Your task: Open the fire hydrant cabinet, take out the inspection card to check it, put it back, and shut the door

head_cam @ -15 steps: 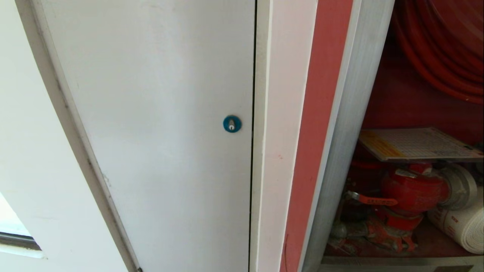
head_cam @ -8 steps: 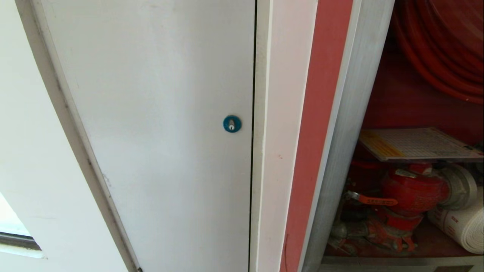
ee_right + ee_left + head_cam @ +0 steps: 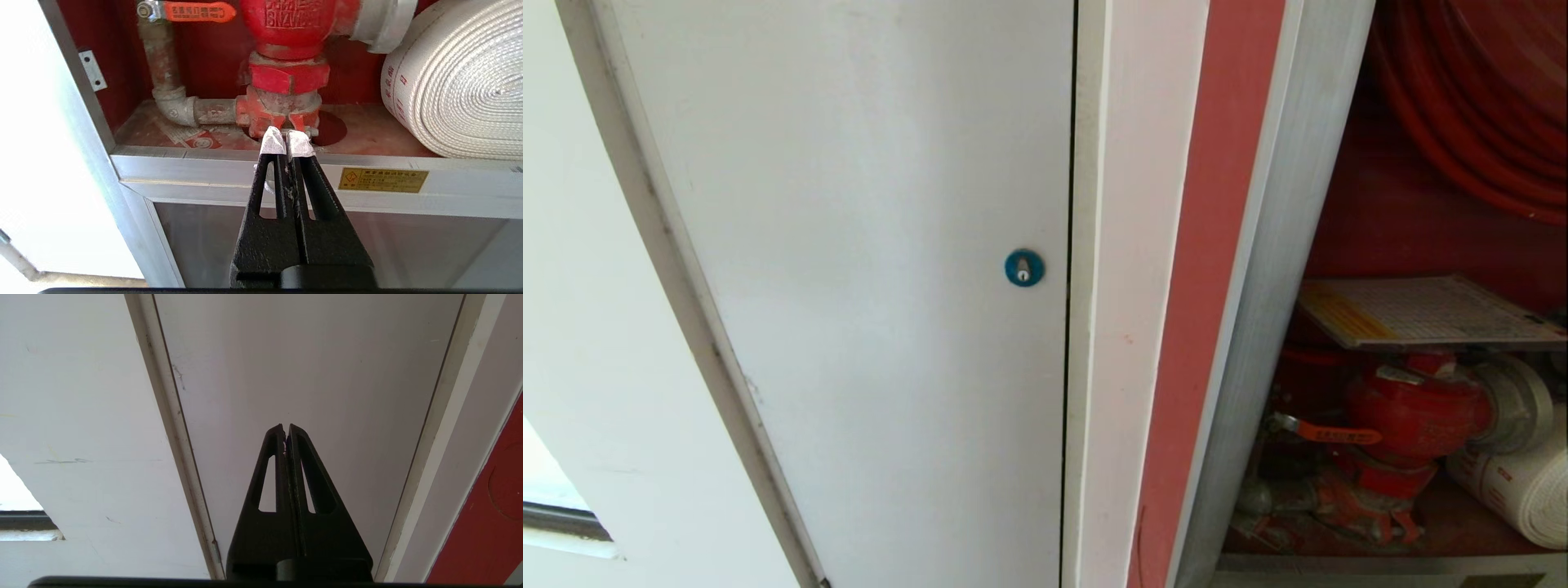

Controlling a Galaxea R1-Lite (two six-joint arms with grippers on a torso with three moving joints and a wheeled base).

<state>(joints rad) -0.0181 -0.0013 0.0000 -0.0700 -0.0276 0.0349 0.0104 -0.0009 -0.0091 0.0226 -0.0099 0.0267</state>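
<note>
Inspection card [image 3: 1421,310] is seen lying above the red valve [image 3: 1413,416] in head view only; closed right hand [image 3: 287,141] and closed left hand [image 3: 286,430] are shown empty by wrist views.

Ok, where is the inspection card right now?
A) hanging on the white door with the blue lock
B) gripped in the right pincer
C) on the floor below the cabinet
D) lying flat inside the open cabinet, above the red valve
D: in the head view the inspection card lies flat inside the fire hydrant cabinet, just above the red valve, and the right pincer is shut on nothing.
</note>
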